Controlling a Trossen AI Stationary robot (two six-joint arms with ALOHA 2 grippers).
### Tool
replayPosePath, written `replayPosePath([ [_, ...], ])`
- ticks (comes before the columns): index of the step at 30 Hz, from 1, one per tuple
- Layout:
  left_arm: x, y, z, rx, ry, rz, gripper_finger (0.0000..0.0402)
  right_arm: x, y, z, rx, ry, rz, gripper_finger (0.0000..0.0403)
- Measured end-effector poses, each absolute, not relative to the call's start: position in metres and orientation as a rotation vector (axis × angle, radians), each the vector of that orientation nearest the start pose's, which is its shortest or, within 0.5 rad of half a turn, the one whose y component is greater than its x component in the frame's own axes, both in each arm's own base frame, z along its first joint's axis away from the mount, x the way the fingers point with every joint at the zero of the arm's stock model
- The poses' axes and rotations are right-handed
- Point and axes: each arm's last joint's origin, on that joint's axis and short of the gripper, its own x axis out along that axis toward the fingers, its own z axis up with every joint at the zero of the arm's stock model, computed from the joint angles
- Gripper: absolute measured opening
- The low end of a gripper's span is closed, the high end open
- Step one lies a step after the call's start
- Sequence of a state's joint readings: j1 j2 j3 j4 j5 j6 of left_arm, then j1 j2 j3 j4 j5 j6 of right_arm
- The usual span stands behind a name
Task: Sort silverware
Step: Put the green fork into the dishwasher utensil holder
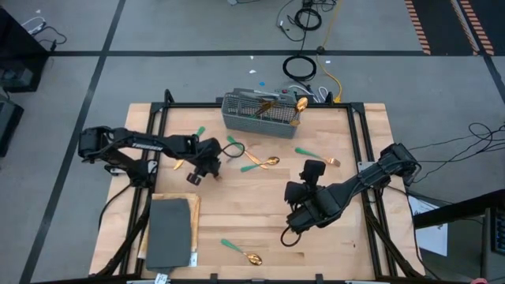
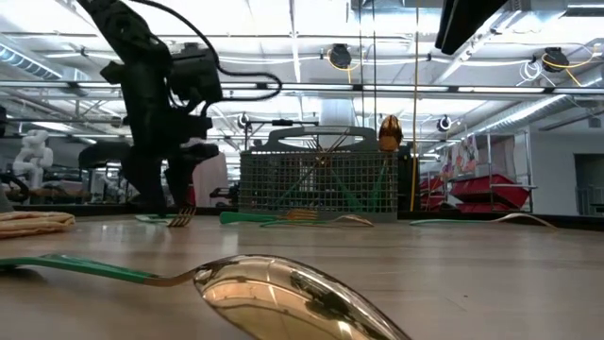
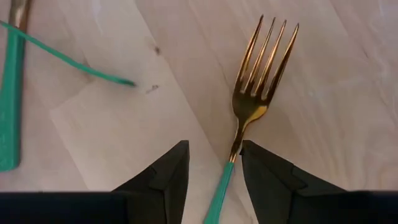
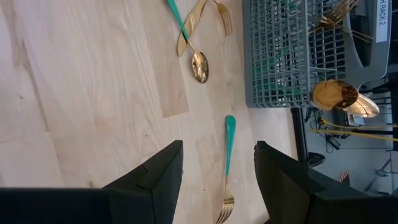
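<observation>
Left end effector (image 3: pixel 214 180) hung part open astride a gold fork (image 3: pixel 249 118) near the table's left edge, gripping nothing; next, close on it. Right end effector (image 4: pixel 217 180) waited open, empty, mid-table.

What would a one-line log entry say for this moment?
left gripper: open, straddling fork handle | right gripper: open, empty, above table | caddy: holds some cutlery

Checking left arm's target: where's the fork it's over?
High view: the fork lies left of centre, beside the left hand; in the left wrist view its handle runs between the open fingers.
</observation>
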State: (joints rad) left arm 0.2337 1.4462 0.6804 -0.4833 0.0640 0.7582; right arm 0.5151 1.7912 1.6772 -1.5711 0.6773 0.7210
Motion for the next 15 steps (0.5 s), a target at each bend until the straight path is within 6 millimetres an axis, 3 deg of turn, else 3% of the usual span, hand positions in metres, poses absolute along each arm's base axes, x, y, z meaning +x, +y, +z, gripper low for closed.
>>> replayPosePath([
  [11, 0.235, 0.057, 0.120, 0.375, 1.291, -0.419, 0.0152, 0.285, 0.141, 0.303, -0.344, 1.212, -0.583, 0.0185],
  [15, 0.238, 0.058, 0.117, 0.371, 1.305, -0.422, 0.0124, 0.285, 0.142, 0.303, -0.334, 1.207, -0.587, 0.0185],
])
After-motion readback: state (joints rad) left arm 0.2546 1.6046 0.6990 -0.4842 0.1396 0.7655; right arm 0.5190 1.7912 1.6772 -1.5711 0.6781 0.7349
